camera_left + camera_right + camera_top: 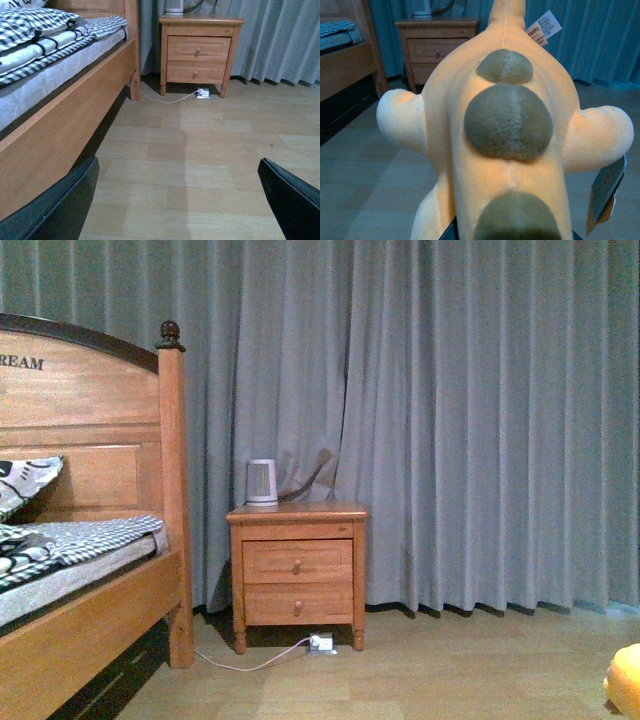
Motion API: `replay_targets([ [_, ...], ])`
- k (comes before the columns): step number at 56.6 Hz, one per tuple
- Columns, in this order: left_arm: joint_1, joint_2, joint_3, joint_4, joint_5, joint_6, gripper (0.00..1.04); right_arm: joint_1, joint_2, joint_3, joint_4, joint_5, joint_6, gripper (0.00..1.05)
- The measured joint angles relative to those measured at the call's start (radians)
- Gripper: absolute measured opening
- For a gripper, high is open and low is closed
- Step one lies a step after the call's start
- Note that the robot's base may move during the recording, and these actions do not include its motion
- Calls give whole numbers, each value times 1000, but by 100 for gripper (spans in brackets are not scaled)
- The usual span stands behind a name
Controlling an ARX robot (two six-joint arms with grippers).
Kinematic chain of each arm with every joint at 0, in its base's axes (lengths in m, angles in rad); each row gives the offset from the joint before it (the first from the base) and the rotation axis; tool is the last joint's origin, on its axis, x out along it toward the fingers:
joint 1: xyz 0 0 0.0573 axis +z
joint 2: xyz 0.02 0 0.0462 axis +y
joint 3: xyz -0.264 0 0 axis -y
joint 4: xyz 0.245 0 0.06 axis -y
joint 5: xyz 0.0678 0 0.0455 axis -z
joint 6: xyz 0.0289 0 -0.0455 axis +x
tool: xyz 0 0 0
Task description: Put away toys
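Over wood floor [200, 150], left gripper [177, 162] gapes; right gripper [514, 234] grips plush toy [445, 100] (orange, olive-bumped).

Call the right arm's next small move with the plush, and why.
Probably keep the right tool closed on the plush toy and carry it steadily forward: the toy fills the right wrist view, tool tips barely showing beside it, already gripped. The nightstand has both drawers shut; the left tool hangs open, empty.

Left pincer [177, 165] wide open, empty, black fingers [60, 205] spread far apart. Right pincer [514, 234] clamped round plush toy [507, 122]; only dark finger slivers show.
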Motion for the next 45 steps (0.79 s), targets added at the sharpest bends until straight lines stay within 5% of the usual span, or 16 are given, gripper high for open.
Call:
replay_targets([
  [45, 0, 0, 0, 0, 0, 0, 98, 0, 0, 0, 0, 3, 0, 7],
])
